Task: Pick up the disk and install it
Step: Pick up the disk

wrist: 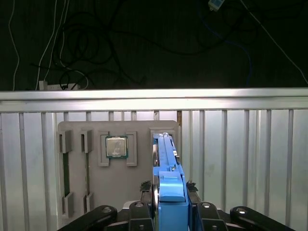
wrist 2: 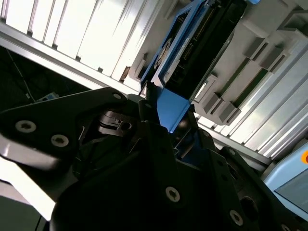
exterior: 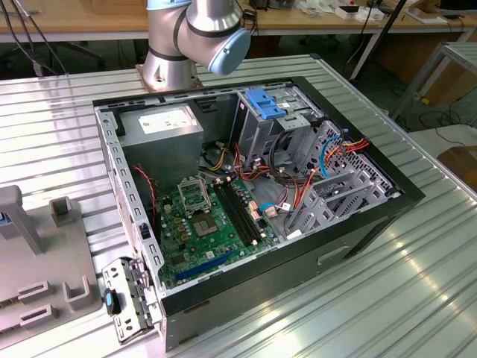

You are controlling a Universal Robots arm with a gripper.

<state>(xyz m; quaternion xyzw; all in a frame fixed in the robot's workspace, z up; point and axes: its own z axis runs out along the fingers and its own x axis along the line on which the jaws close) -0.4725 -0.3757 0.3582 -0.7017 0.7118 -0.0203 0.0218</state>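
Your jaws are clenched on the disk [wrist: 164, 156], which stands edge-up against the grey parts tray [wrist: 118, 187].

A: What carries everything?
B: A ribbed metal table [exterior: 417, 283], silvery.
A: And directly on it?
B: An open computer case [exterior: 261, 297] mid-table, a grey parts tray [exterior: 52, 261] at the exterior view's left — and the arm's base [exterior: 165, 71] behind the case.
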